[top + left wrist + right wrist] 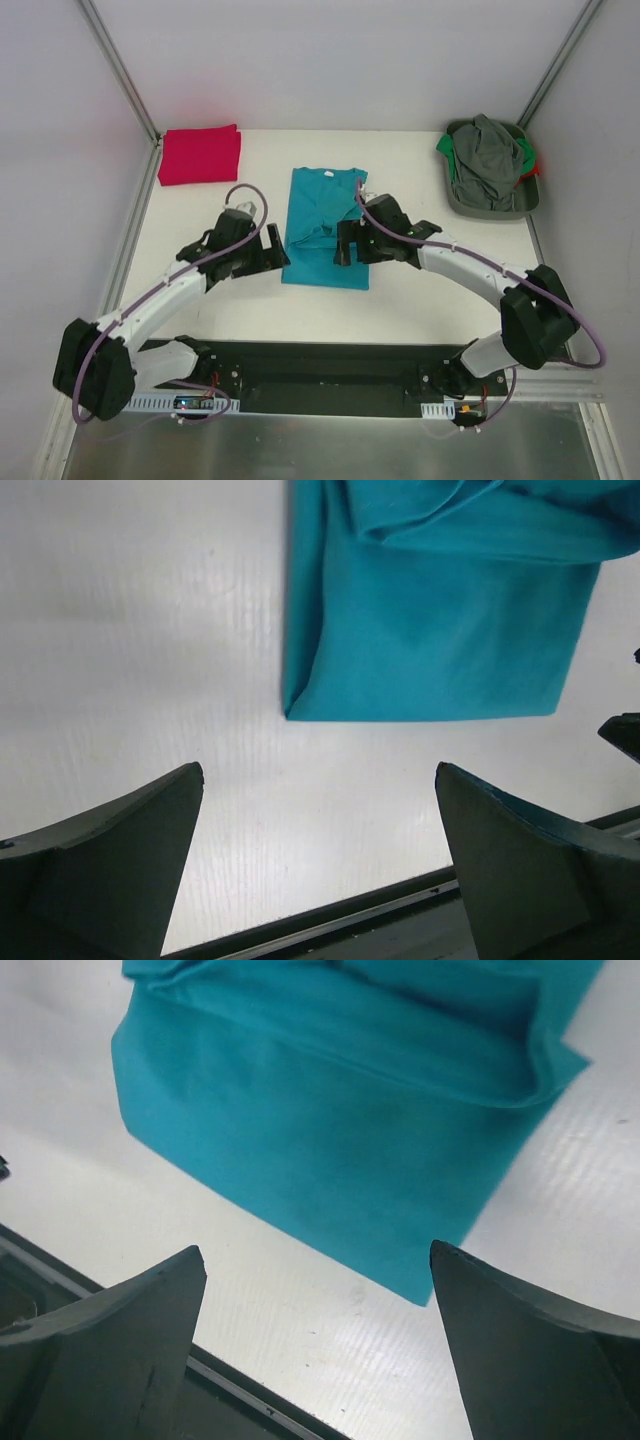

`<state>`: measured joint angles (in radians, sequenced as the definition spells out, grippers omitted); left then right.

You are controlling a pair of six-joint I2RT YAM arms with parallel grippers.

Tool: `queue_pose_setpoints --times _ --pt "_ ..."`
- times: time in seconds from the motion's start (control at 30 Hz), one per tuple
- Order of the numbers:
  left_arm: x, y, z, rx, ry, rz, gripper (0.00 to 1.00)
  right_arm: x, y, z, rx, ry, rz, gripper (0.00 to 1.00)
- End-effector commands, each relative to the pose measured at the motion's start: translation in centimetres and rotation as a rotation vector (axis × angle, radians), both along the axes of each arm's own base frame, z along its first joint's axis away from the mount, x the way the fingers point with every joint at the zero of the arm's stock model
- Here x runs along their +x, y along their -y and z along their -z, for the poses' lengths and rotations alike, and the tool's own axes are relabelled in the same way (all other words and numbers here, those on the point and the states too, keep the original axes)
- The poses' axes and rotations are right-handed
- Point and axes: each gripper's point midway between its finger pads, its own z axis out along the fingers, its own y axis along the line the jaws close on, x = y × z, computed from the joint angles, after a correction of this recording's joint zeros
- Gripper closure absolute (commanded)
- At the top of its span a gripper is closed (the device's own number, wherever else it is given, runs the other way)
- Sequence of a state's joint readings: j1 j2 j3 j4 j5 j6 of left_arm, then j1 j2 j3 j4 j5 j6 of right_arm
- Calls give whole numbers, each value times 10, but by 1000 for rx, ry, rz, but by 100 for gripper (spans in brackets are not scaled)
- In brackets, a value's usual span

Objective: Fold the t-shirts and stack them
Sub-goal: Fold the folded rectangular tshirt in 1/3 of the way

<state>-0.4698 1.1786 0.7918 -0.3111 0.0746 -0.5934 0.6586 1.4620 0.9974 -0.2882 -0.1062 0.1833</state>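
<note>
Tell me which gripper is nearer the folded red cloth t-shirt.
Left. The left gripper sits near-side and right of the red t-shirt; the right gripper lies farther right, across the teal cloth t-shirt.

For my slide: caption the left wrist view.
Open left gripper over the white table, folded teal t-shirt ahead.

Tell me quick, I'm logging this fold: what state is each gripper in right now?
Left gripper: open, holding nothing, beside the teal t-shirt.
Right gripper: open, holding nothing.

Robotics lab cell for sure: plain white desk point(300, 305) boxed in by white wall panels point(350, 60), aluminium frame posts point(120, 70), two bolted-down white-and-black robot arms point(150, 305).
</note>
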Motion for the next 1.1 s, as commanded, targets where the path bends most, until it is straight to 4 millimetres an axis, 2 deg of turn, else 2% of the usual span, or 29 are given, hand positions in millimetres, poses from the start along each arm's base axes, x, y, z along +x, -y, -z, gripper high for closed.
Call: queue_pose_setpoints --times 0.0,0.13,0.27,0.37,0.53,0.57,0.67,0.7,0.73,0.83,0.97,1.07 --pt "-40 -13 28 -84 -73 -100 1 -11 -27 15 1 -28 -59 4" --pt "-62 -18 38 -124 -83 -98 1 -3 -44 33 -30 -51 -67 4" --pt "-70 -19 39 -146 -66 -84 1 19 -52 45 -78 -42 -44 4" --pt "-72 -18 38 -147 -57 -68 1 49 -64 44 -104 10 -34 4" --pt "-75 -16 42 -149 -80 -52 1 109 -65 36 -198 112 41 4" --pt "-75 -17 44 -144 -86 -54 1 120 -68 29 -193 128 48 4" --pt "-76 -17 48 -139 -99 -61 1 147 -74 21 -173 159 34 4" --pt "-76 -17 48 -140 -102 -62 1 151 -78 21 -157 154 8 4" --pt "-76 -16 47 -143 -107 -54 1 156 -82 12 -133 160 -12 4" --pt "-77 -13 50 -141 -133 -44 1 147 -86 -7 -111 191 -124 4" --pt "-74 -12 56 -129 -166 -60 1 126 -66 -35 -164 323 -172 4" --pt "-66 -9 54 -119 -176 -64 1 99 -52 -47 -148 357 -172 4"
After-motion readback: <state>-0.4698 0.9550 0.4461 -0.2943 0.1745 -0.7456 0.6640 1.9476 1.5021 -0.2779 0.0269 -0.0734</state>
